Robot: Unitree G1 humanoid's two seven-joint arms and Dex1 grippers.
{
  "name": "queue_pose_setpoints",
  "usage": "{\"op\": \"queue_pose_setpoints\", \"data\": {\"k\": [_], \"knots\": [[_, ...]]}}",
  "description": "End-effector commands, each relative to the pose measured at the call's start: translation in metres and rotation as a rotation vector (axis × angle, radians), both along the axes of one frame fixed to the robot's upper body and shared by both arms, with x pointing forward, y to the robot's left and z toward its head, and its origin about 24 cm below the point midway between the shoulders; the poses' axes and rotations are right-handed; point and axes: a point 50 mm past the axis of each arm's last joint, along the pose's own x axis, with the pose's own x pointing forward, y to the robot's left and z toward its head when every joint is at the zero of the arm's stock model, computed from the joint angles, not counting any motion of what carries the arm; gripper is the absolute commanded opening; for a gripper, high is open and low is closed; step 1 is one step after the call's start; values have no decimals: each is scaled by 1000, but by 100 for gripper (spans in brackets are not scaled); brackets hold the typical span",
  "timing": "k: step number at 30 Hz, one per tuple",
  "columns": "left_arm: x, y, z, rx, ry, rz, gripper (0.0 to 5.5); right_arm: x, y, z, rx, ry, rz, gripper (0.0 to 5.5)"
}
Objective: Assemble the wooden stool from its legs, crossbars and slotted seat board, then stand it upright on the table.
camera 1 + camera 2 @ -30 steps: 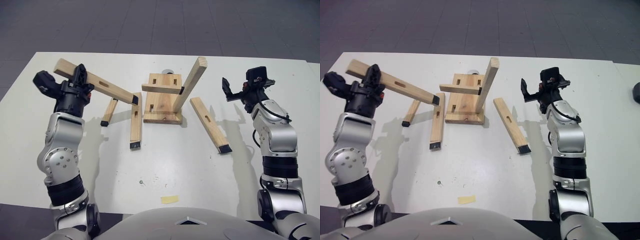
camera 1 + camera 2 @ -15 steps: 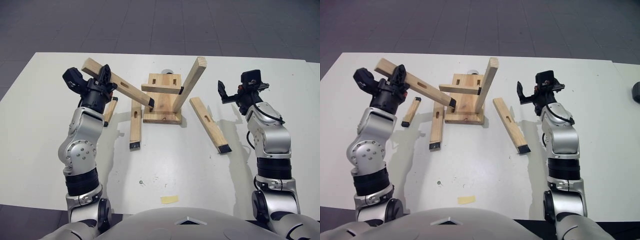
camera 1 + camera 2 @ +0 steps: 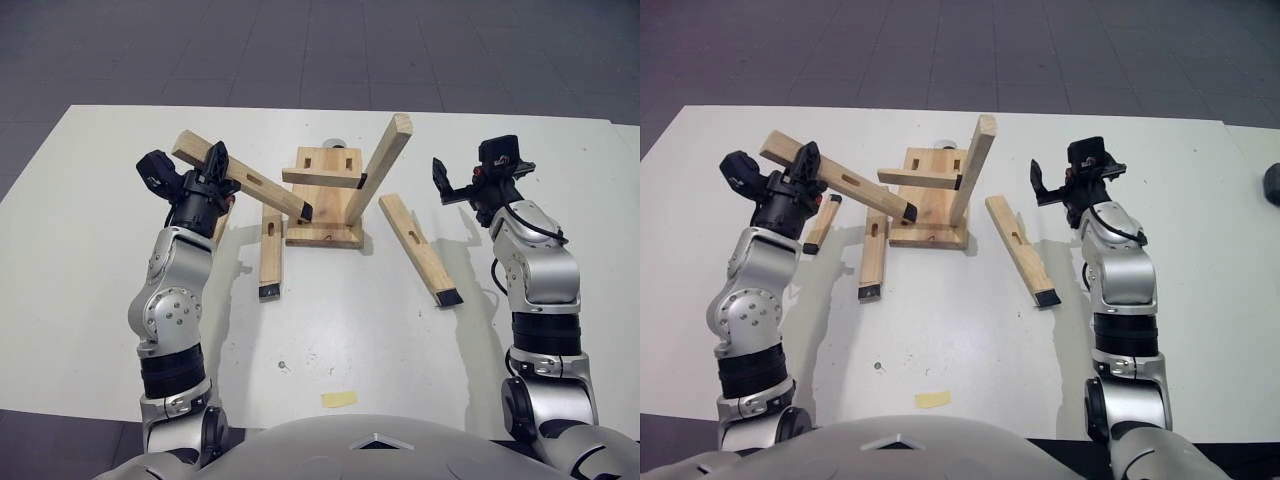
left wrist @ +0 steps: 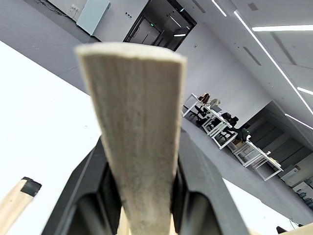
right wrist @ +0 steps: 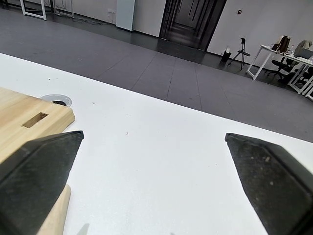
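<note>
My left gripper [image 3: 208, 175] is shut on a long wooden leg [image 3: 250, 182] and holds it slanted above the table, its black-capped end close to the seat board [image 3: 322, 222]. The leg [image 4: 134, 122] sits clamped between the dark fingers [image 4: 83, 196]. The seat board lies flat with one leg [image 3: 381, 165] standing in it and a crossbar [image 3: 322, 178] jutting from that leg. Two loose legs [image 3: 270, 250] [image 3: 420, 248] lie on either side of the board. A short crossbar [image 3: 219, 222] lies partly behind my left arm. My right gripper [image 3: 452, 185] hovers open to the right of the board, nothing between its fingertips [image 5: 39, 161].
A round grommet [image 3: 333, 142] sits in the white table [image 3: 400, 340] behind the seat board. A yellow scrap of tape [image 3: 339, 399] lies near the front edge. A dark object [image 3: 1272, 185] shows at the far right edge.
My left arm has swung the held leg to the right, bringing its capped end near the seat board. My right gripper has shifted slightly left, still open.
</note>
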Motion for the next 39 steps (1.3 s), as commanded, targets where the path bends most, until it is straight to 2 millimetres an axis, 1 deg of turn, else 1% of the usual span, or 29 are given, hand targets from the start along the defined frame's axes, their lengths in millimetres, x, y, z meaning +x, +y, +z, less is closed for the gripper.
{"op": "queue_pose_setpoints", "data": {"k": [1,7,9,14,18,21,25,26,28,29,31,35,39], "knots": [[-6,5,-5,55,67,19,103,1,1,1,5,2,-2,540],[-2,8,-9,115,117,27,103,-1,4,1,-20,-11,-3,540],[0,6,-6,143,109,30,103,-1,7,3,-38,-22,9,540],[6,-4,10,251,50,7,103,0,15,9,-62,-50,28,540],[8,-12,11,312,36,-30,103,1,19,17,-71,-81,46,540],[10,-15,10,337,34,-39,103,1,25,35,-49,-140,73,540],[12,-15,4,371,43,-50,103,0,32,58,47,-211,121,540],[12,-15,2,380,48,-55,103,-1,31,66,69,-247,117,540],[14,-16,-2,395,55,-68,103,-4,29,89,154,-349,109,540],[15,-18,-4,404,58,-74,103,-6,32,99,197,-387,141,540],[17,-20,-6,413,58,-82,103,-10,39,108,270,-411,219,540],[21,-24,-9,420,53,-92,103,-16,48,107,309,-384,330,540],[22,-24,-10,426,53,-90,103,-22,64,89,241,-272,429,540]]}}
